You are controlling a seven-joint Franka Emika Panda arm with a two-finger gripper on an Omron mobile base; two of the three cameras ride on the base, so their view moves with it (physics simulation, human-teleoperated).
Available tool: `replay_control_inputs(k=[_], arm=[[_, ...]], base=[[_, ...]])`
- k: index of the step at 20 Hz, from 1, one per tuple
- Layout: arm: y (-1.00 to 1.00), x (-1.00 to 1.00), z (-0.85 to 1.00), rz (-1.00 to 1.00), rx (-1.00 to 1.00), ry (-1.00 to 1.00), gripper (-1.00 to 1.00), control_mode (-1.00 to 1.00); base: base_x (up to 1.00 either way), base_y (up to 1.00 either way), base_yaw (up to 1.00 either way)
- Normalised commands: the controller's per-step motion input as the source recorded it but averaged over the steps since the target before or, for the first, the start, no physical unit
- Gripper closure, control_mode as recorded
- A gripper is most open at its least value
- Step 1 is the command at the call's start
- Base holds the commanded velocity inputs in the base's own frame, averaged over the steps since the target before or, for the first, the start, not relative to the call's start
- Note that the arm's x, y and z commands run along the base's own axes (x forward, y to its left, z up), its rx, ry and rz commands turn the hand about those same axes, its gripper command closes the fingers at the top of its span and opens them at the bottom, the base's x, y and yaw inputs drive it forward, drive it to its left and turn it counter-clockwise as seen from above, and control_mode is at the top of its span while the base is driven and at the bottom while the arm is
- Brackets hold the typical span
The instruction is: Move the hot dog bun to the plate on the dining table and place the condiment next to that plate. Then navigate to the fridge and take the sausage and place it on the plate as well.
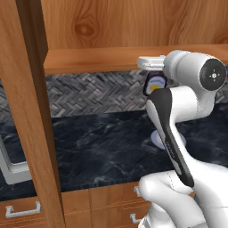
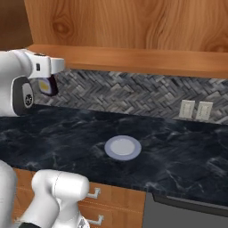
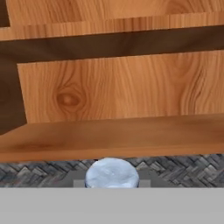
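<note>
Carrying the condiment bottle (image 1: 154, 84) high above the black marble tabletop (image 2: 178, 151), under the wooden wall cabinet (image 2: 133, 58).

The jaws are clamped on the dark, yellow-labelled bottle, its pale cap (image 3: 111, 173) showing between the fingertips in the hand view. Below sits a small bluish-grey plate (image 2: 123, 147), which is not the white dinner plate. This looks like the condiment step. Next the base must likely drive to the dining table and set the bottle upright just beside the white plate.
</note>
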Motion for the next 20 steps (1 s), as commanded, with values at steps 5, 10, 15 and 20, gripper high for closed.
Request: replay_control_inputs(k=[5,10,15,20], arm=[[-0.52,-1.0,0.0,0.0,0.05,0.0,1.0,-1.0],[-0.6,-1.0,0.0,0.0,0.06,0.0,1.0,-1.0],[-0.29,-0.69,0.0,0.01,0.07,0.02,1.0,-1.0],[-0.17,-0.33,-0.11,0.08,0.1,0.05,1.0,-1.0]], base=[[0.0,0.0,0.0],[0.0,0.0,0.0],[0.0,0.0,0.0],[0.0,0.0,0.0]])
